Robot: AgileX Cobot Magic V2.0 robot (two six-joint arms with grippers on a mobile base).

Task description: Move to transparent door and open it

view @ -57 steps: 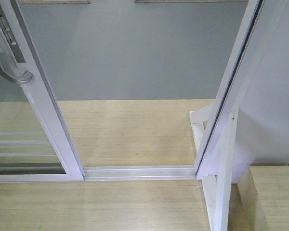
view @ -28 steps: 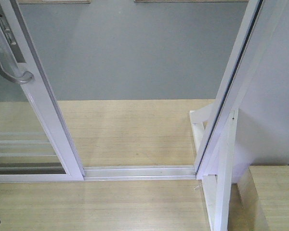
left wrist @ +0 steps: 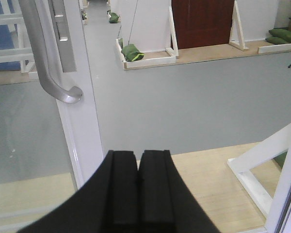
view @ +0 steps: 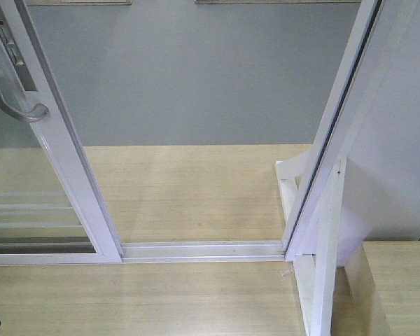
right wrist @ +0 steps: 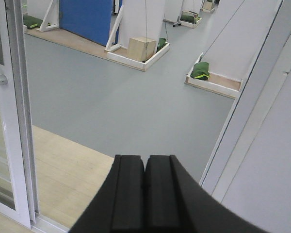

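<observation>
The transparent door (view: 70, 168) stands at the left of the front view, a glass panel in a glossy white frame with thin white bars low in the glass. Its curved silver handle (view: 14, 105) sits on the stile. A doorway gap lies to its right. In the left wrist view my left gripper (left wrist: 138, 160) is shut with nothing in it, below and right of the handle (left wrist: 48, 73) and just in front of the stile (left wrist: 85, 121). My right gripper (right wrist: 145, 162) is shut and empty, facing the gap, with the door (right wrist: 17, 121) at its far left.
A floor track (view: 203, 250) crosses the doorway. The fixed white frame (view: 343, 119) and an upright bracket post (view: 325, 266) stand at the right, beside a raised wooden platform (view: 406, 280). Beyond lie grey floor, green sandbags (left wrist: 133, 52) and a cardboard box (right wrist: 141, 47).
A small black part has come into the bottom-left corner of the front view. The door and its handle have not moved.
</observation>
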